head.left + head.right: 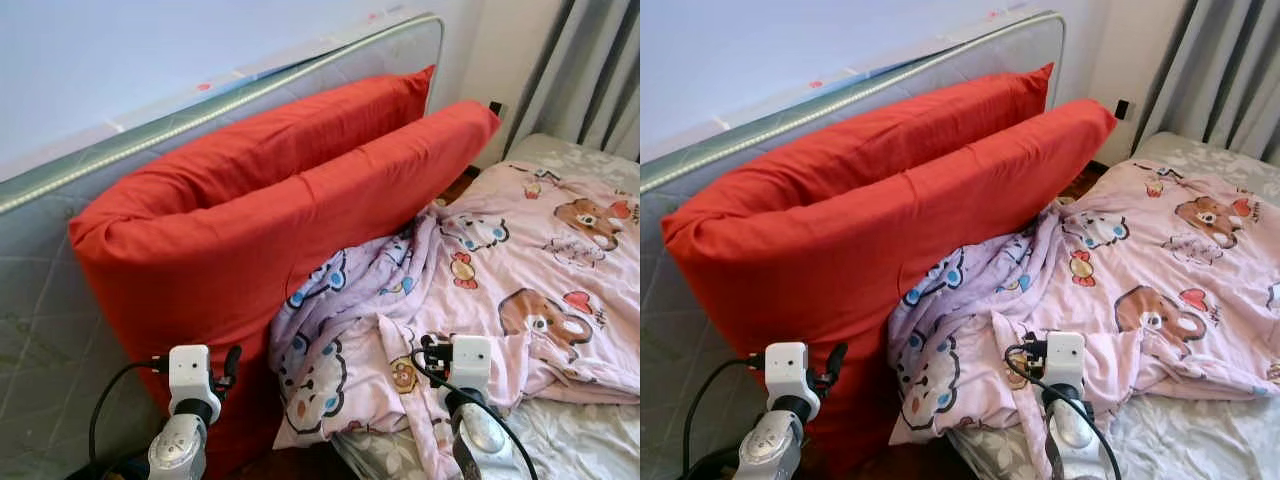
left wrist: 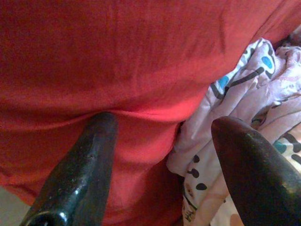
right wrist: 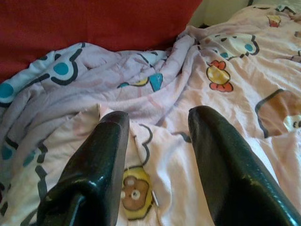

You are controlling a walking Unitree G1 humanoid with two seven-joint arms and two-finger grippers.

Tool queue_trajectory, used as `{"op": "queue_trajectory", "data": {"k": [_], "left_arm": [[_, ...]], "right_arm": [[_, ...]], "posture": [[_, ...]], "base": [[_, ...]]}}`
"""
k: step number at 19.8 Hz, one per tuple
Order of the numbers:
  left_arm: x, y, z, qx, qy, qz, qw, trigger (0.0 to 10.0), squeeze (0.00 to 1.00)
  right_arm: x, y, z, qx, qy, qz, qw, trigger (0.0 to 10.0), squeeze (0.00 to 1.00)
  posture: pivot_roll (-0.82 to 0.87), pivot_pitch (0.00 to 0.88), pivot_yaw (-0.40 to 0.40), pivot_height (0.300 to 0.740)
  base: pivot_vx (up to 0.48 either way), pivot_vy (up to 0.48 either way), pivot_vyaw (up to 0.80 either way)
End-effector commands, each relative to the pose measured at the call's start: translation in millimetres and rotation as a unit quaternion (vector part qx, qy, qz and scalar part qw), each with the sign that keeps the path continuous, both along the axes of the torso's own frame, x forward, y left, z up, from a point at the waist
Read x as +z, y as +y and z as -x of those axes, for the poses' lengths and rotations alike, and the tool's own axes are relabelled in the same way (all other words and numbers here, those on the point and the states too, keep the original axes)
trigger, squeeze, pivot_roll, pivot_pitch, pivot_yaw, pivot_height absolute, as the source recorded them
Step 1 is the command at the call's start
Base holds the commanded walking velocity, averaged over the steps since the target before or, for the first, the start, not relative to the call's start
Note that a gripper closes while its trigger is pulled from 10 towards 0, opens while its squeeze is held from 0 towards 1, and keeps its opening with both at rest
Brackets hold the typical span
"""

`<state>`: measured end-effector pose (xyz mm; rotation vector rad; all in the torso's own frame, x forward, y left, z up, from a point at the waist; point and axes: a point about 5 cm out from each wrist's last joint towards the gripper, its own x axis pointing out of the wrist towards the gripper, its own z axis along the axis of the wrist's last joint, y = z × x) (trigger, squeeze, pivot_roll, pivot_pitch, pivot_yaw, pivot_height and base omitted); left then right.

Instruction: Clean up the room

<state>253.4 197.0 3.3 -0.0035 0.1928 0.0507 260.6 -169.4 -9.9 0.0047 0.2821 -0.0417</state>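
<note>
A big red pillow (image 1: 250,220) leans on the gray mattress (image 1: 50,300). A pink blanket (image 1: 520,270) lies bunched on the bed. The left gripper (image 2: 162,141) is wide open by the pillow. The right gripper (image 3: 157,136) is open over the blanket, holding nothing.

I see the big red fabric cushion (image 1: 250,230) leaning on the upright grey quilted mattress (image 1: 40,330) behind it, at left. The crumpled pink cartoon-print quilt (image 1: 480,290) lies right of it on the bed (image 1: 570,430), touching the cushion's base.
</note>
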Motion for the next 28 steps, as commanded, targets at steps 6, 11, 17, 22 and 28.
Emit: {"op": "queue_trajectory", "data": {"k": [6, 11, 17, 22, 28], "left_arm": [[0.0, 2.7, -0.2, 0.004, 0.006, 0.001, 1.000, 10.0, 0.00], [0.8, 4.7, -0.8, 0.004, 0.008, -0.002, 1.000, 10.0, 0.00], [2.7, 3.9, -2.6, 0.000, 0.006, -0.002, 1.000, 10.0, 0.00], [5.5, 3.3, -4.6, -0.007, 0.003, -0.002, 1.000, 10.0, 0.00], [10.8, 6.8, -6.7, -0.014, 0.001, -0.007, 1.000, 10.0, 0.00]], "right_arm": [[-10.1, 7.9, 4.8, 0.020, 0.042, -0.006, 0.999, 10.0, 0.00], [-11.4, 11.6, 4.6, 0.036, 0.051, -0.008, 0.998, 10.0, 0.00], [-16.8, 8.5, -5.4, 0.041, 0.136, 0.051, 0.989, 10.0, 0.00], [-15.9, 14.2, -12.9, 0.060, 0.172, 0.065, 0.981, 10.0, 1.00], [-15.8, -2.7, -14.9, -0.019, 0.202, 0.080, 0.976, 10.0, 1.00]], "posture": [[-0.01, 0.032, 0.016, 0.682], [-0.01, 0.042, 0.018, 0.657], [0.00, 0.060, 0.019, 0.657], [0.02, 0.079, 0.025, 0.657], [0.04, 0.129, 0.038, 0.657]], "base": [[0.000, 0.000, 0.00], [0.000, 0.000, 0.00], [0.000, 0.000, 0.00], [0.000, 0.000, 0.00], [0.000, 0.000, 0.00]]}}
